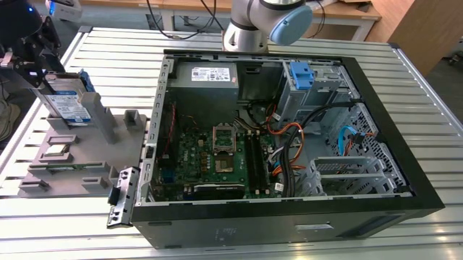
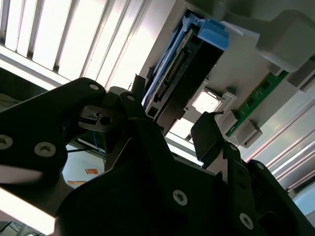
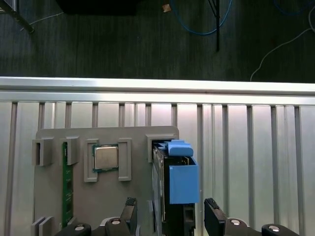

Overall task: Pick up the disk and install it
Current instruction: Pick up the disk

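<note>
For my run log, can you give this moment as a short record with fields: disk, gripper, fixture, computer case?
disk: upright in a slot of the grey fixture, blue carrier edge up
gripper: open, one finger on each side of the disk, gaps showing in the first wrist view
also on fixture: processor chip, green memory stick
computer case: open, on the slatted table, to the exterior view's right of the fixture
task state: disk not yet lifted
</note>
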`<state>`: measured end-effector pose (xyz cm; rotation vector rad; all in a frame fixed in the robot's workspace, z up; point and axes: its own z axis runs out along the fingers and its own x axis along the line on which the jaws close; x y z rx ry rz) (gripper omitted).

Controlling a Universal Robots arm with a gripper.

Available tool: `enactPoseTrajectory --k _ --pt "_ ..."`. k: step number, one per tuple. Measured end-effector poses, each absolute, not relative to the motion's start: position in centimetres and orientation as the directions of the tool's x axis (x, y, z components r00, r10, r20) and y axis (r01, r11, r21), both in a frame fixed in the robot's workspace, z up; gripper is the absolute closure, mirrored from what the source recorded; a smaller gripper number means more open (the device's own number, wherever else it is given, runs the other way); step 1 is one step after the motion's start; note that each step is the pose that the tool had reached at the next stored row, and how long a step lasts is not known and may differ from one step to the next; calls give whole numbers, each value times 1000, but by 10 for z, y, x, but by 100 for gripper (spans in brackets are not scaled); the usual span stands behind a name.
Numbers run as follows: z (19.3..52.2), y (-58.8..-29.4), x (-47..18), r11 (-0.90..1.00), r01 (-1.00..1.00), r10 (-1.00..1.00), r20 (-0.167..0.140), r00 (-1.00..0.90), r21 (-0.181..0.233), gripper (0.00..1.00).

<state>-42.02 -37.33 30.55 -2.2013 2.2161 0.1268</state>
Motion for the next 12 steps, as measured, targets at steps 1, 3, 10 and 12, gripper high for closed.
enactPoseTrajectory --k 1,3,10,12 --pt "305 -373 -420 5 -999 -998 -68 -8 47 35" --pt "304 -373 -420 5 -999 -998 -68 -8 47 35" --pt "302 -373 -415 5 -999 -998 -68 -9 52 35" --pt "302 -373 -413 5 -998 -998 -68 -9 55 35"
